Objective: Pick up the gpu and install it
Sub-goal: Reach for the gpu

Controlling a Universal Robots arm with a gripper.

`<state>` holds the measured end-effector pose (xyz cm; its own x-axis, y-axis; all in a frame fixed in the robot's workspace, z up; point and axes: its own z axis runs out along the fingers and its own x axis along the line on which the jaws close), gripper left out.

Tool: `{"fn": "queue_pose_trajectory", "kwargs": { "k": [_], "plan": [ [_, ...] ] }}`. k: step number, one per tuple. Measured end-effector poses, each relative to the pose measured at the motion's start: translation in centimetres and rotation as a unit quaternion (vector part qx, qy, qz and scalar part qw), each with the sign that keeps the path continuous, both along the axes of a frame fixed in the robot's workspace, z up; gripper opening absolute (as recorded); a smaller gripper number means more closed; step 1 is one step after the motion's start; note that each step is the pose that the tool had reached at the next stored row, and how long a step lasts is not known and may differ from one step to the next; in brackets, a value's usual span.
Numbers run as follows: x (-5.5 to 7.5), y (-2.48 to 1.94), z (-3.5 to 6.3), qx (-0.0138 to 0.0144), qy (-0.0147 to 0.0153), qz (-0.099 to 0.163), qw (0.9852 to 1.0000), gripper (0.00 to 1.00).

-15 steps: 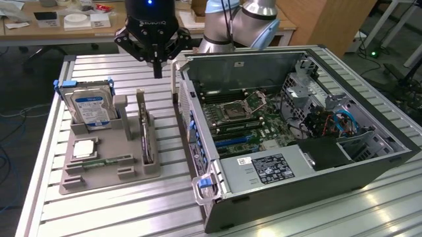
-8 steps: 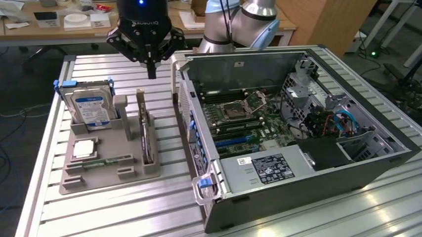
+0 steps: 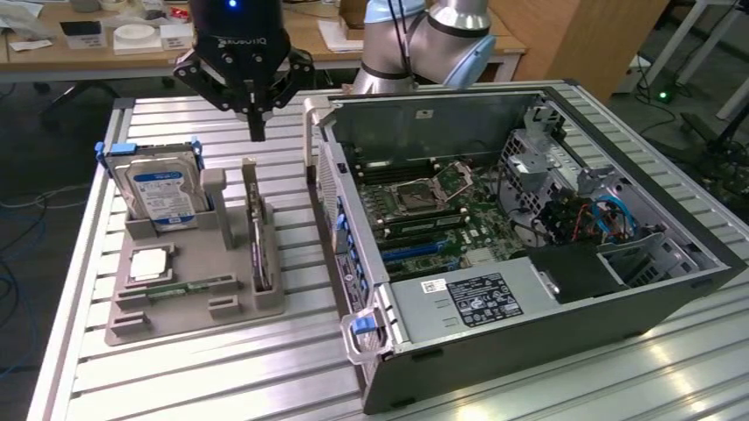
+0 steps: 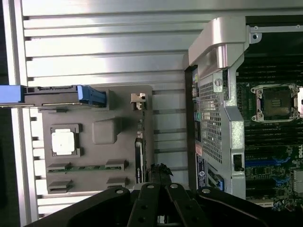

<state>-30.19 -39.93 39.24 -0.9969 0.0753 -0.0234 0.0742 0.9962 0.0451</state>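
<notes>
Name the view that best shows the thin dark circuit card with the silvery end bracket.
Exterior view: the thin dark circuit card stands on edge in the grey holder, its height visible. The wrist view looks down on its thin top edge.

Exterior view: a camera set high on the near side of the desk [image 3: 210,368], looking obliquely down and across it toward the arm [image 3: 427,44] at the far edge. It stands far enough back to take in the whole grey tray [image 3: 188,309] on the exterior view's left and the open computer case [image 3: 527,324] on the exterior view's right. Wrist view: a camera on the arm, facing straight down past the fingers [image 4: 158,174] in its foreground, closer to the desk. Shared field: the tray, the hard drive [image 3: 158,193] standing in it, the case's perforated rear panel [image 4: 213,118] and the processor socket [image 3: 427,189].
</notes>
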Motion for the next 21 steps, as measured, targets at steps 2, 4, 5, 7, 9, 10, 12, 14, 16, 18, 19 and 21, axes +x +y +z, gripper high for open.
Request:
{"fn": "queue_pose_trajectory", "kwargs": {
  "k": [2,4,5,7,9,10,12,14,16,18,19,21],
  "plan": [
    [-0.3,0.00,0.00,0.0000,0.0000,0.000,1.0000,0.11],
    [-0.7,0.00,0.00,0.0000,0.0000,0.000,1.0000,0.11],
    [-0.8,-0.01,0.00,0.0000,0.0000,0.000,1.0000,0.11],
    [-1.2,-0.01,0.00,-0.0001,0.0001,0.000,1.0000,0.11],
    [-1.6,-0.03,0.00,-0.0001,0.0000,0.000,1.0000,0.11],
    [-1.8,-0.05,-0.01,0.0000,0.0001,0.000,1.0000,0.11],
    [-2.3,-0.08,-0.02,0.0000,0.0000,0.002,1.0000,0.11],
    [-2.5,-0.12,-0.04,0.0000,0.0000,0.005,1.0000,0.11],
    [-2.8,-0.14,-0.05,0.0000,0.0000,0.011,0.9999,0.11],
    [-2.9,-0.14,-0.06,0.0000,0.0000,0.013,0.9999,0.11],
    [-2.9,-0.14,-0.06,0.0000,0.0000,0.014,0.9999,0.11],
    [-2.9,-0.14,-0.06,0.0000,0.0000,0.014,0.9999,0.11]
  ]
}}
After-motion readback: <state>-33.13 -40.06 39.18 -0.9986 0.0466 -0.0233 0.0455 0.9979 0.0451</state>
